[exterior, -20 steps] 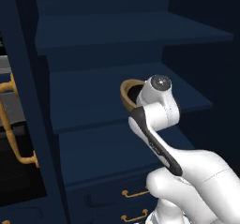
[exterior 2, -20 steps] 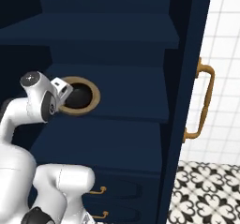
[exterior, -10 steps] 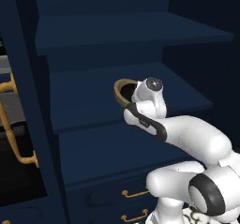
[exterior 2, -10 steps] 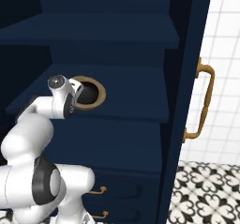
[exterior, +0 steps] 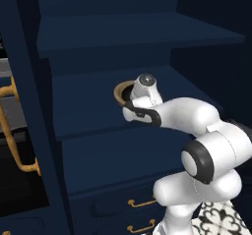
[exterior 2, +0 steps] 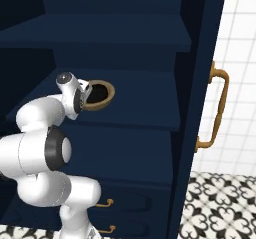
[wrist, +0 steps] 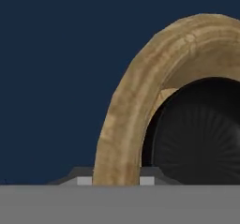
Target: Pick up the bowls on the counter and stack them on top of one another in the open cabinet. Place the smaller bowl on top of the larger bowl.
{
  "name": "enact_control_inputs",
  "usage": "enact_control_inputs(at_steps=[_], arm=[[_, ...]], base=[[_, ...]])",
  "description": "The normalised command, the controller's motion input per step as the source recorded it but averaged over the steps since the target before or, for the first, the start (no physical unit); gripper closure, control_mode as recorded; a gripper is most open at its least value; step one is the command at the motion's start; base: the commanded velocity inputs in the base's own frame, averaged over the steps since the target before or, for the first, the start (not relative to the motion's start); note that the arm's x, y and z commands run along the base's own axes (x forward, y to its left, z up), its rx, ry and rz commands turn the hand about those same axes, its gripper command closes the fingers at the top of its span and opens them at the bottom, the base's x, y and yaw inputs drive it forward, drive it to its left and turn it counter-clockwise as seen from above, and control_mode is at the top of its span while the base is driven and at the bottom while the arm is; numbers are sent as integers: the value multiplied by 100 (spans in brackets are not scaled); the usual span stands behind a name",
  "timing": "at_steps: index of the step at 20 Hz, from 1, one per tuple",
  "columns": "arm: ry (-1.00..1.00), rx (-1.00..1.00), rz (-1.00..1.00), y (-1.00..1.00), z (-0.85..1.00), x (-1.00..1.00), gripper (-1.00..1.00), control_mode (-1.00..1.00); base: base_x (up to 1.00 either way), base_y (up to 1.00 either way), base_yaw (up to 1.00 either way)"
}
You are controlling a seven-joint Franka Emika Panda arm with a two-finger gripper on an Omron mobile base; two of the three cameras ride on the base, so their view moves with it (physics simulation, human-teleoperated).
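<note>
The larger bowl [wrist: 126, 106], tan and wooden-looking, is at the middle shelf [exterior: 83, 106] of the open navy cabinet [exterior 2: 125, 28]. The smaller bowl [wrist: 201, 134], glossy black, sits inside it. My gripper [wrist: 116, 181] is shut on the tan bowl's near rim, one finger on each side of it. In the left base view the hand covers most of the larger bowl [exterior: 119, 90]. In the right base view the larger bowl [exterior 2: 106, 94] shows its dark inside just right of the hand. Whether it rests on the shelf I cannot tell.
A higher shelf [exterior: 128, 30] hangs close above the bowls. The open cabinet door with a curved brass handle [exterior 2: 217, 108] stands at the right. Another brass handle [exterior: 15, 145] is at the left edge. Drawers with small brass pulls [exterior 2: 102, 203] lie below the shelves.
The arm has stretched further into the cabinet and carried the tan bowl deeper over the middle shelf. The grip on the rim is unchanged.
</note>
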Motion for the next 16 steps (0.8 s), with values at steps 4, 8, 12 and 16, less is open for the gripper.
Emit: enact_control_inputs(at_steps=[4, 8, 12, 16], arm=[[-4, 0, 0, -1, 2, -19, -100, -100], [-12, 0, 0, 0, 17, -90, -100, -100], [-12, 0, 0, 1, 42, -100, -100, -100], [-1, 0, 0, 10, 52, -100, -100, -100]], base=[[0, 0, 0], [0, 0, 0], [0, 0, 0], [0, 0, 0]])
